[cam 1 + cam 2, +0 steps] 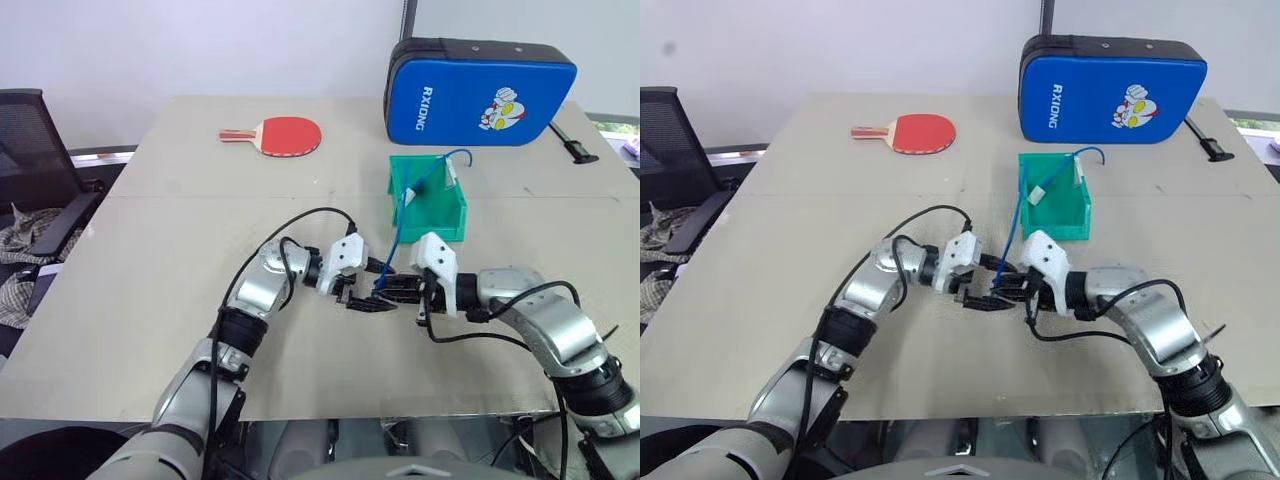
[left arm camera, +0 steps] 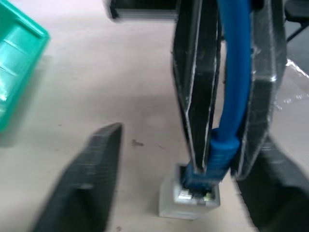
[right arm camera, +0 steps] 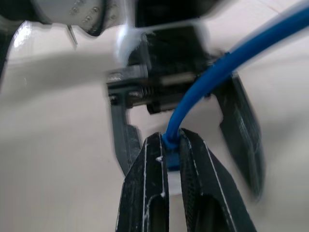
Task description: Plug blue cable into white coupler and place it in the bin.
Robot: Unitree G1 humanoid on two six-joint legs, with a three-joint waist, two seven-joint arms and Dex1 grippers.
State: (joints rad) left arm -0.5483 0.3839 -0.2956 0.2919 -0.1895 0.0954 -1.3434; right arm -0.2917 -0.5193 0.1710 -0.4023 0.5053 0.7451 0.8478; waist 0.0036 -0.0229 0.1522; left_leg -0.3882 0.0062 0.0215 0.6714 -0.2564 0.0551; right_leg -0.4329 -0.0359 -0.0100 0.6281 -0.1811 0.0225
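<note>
Two grippers are meeting near the table's middle, at about six o'clock from the bin (image 1: 432, 212); the right gripper (image 3: 172, 159) is clamping its fingers on the blue cable (image 2: 236, 87) just behind the plug, while the left gripper (image 2: 183, 193) is standing with its fingers spread apart, one on each side of the white coupler (image 2: 189, 199) and touching neither face so far as the left wrist view shows. The plug is sitting in the coupler's socket; the coupler is held up off the table (image 1: 180, 300) beneath the right gripper's fingertips. The cable's far length is rising toward twelve o'clock and draping over the bin's rim, its other end hanging inside the bin.

Judgement: insertion appears complete or nearly so; whether the latch has seated cannot be told. The step in hand is the transfer to the bin, sitting at twelve o'clock from the grippers. To do it well, the right gripper should be keeping its clamp close to the plug, lifting straight so the coupler is hanging without swinging, and carrying it over the lower front wall before releasing; the left gripper should be clearing sideways first to avoid knocking the coupler loose.
</note>
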